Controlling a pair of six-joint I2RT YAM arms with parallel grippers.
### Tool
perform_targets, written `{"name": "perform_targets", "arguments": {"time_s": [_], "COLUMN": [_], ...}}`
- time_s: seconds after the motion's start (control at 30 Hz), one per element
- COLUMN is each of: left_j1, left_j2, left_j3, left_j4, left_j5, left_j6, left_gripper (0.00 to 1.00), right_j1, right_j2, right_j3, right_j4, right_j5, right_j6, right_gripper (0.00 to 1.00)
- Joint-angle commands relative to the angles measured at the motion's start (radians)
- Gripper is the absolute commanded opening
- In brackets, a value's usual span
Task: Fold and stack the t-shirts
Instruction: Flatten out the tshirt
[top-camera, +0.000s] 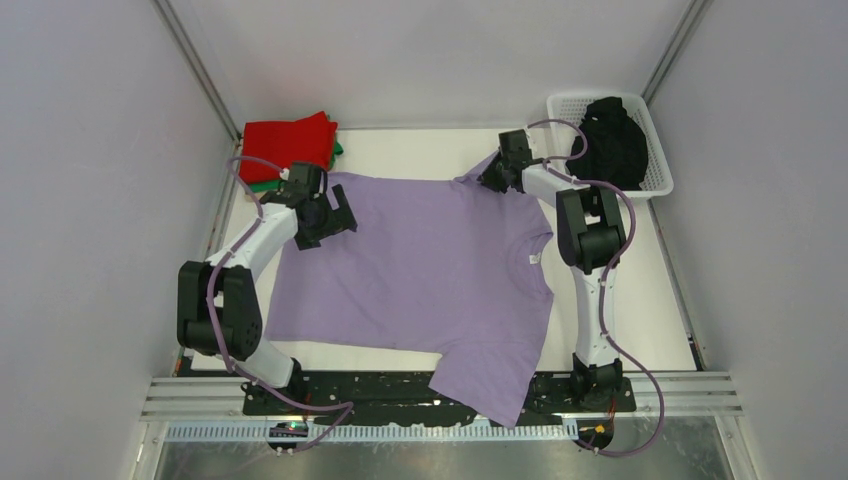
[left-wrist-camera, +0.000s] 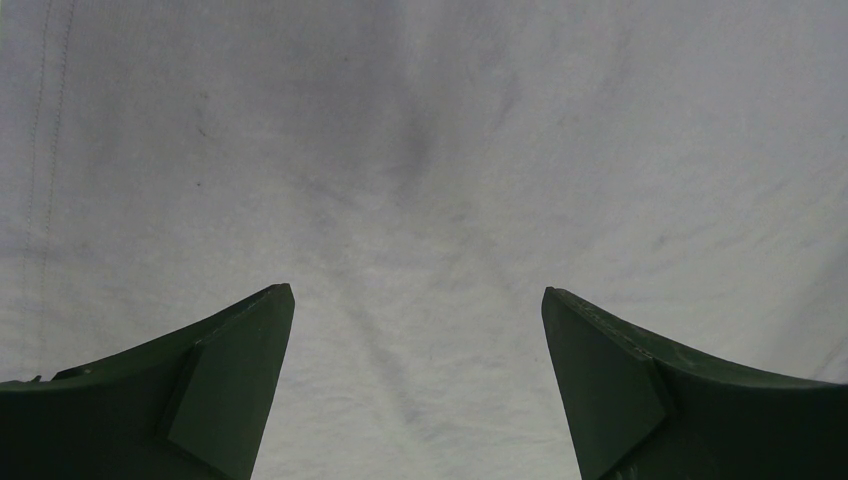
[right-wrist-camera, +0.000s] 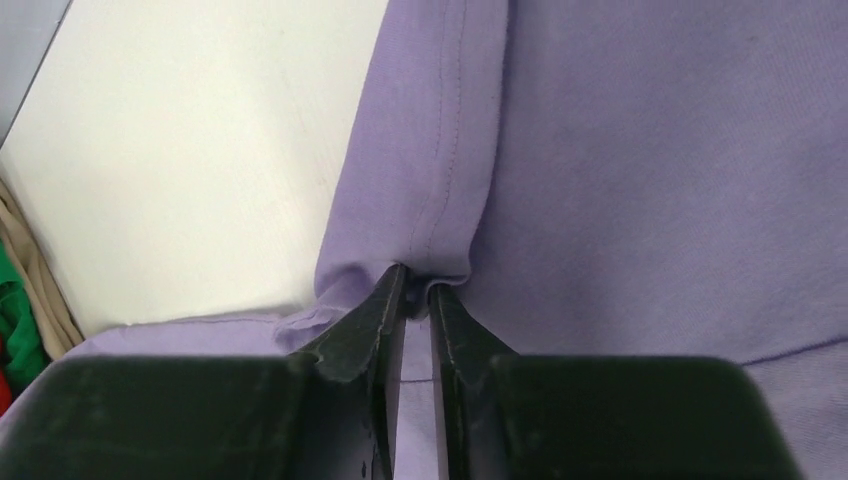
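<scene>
White bench (top-camera: 420, 150): a lavender t-shirt (top-camera: 420, 270) lies spread across its middle, one sleeve hanging over the near edge. Far left, a folded red t-shirt (top-camera: 290, 140) lies on green cloth (top-camera: 262, 186). Far right stands a white lattice basket (top-camera: 658, 182).

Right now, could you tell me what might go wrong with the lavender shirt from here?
The right gripper pinches only a small pucker of the lavender t-shirt at its tips; it may slip when lifted. The left gripper is open, holding nothing, so a one-sided pull could skew the cloth. The near sleeve hangs off the table and might snag.
</scene>
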Motion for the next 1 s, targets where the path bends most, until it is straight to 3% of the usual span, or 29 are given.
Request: {"name": "perform_targets", "arguments": {"time_s": [0.0,0.1,0.43,0.67,0.77,0.8,0.9,0.93,0.97], "left_j1": [0.002,0.002,0.002,0.001,0.002,0.001,0.002,0.002,0.001], "left_j2": [-0.001,0.005,0.017,0.032,0.043,0.046,0.054,0.055,0.055], "left_j3": [0.011,0.016,0.030,0.049,0.062,0.065,0.079,0.081,0.085], "left_j4": [0.012,0.009,0.016,0.005,-0.008,-0.011,-0.026,-0.030,-0.033], "left_j5": [-0.002,-0.002,0.034,0.033,0.021,0.018,0.012,0.011,0.012], "left_j6": [-0.006,-0.003,-0.003,0.008,0.016,0.018,0.025,0.026,0.029], "left_gripper": [1.00,1.00,1.00,0.99,1.00,1.00,1.00,0.99,1.00], "right_j1": [-0.002,-0.003,0.047,0.080,0.094,0.099,0.100,0.100,0.100], "right_j2": [0.025,0.031,0.018,0.169,0.270,0.291,0.351,0.348,0.333], "right_j3": [0.046,0.063,0.167,0.426,0.620,0.660,0.787,0.789,0.781], "right_j4": [-0.020,-0.013,0.035,-0.068,-0.156,-0.175,-0.216,-0.214,-0.212], "right_j5": [0.052,0.041,0.077,0.042,0.000,-0.008,-0.040,-0.046,-0.049], "right_j6": [0.004,-0.023,-0.340,-0.394,-0.441,-0.447,-0.472,-0.482,-0.502], "right_gripper": [0.14,0.06,0.05,0.05,0.06,0.07,0.36,0.41,0.52]}}
